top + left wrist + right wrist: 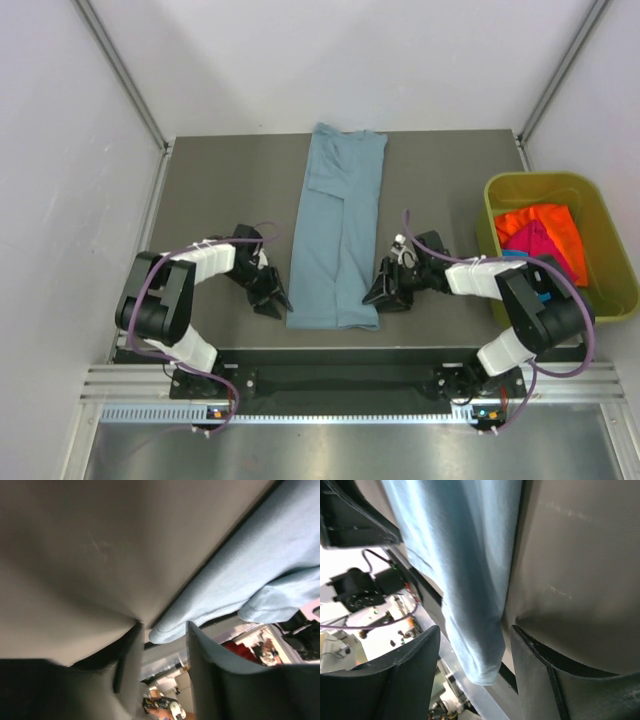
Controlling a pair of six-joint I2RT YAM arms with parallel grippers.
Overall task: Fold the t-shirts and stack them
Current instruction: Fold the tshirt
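My left pincer (271,298) and right pincer (384,289) flank the near hem of the grey-blue t-shirt (335,230), which lies as a long strip mid-desk (215,190). Both stand half-wide around a hem corner, neither clamped. Next, I judge, pinch both corners and fold toward the collar. Only the overhead view shows the orange tee (548,224) in the green bin (603,212); the wrist views also show the finger gaps.

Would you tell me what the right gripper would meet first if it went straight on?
The right gripper would probably meet the near corner of the grey-blue t-shirt first.
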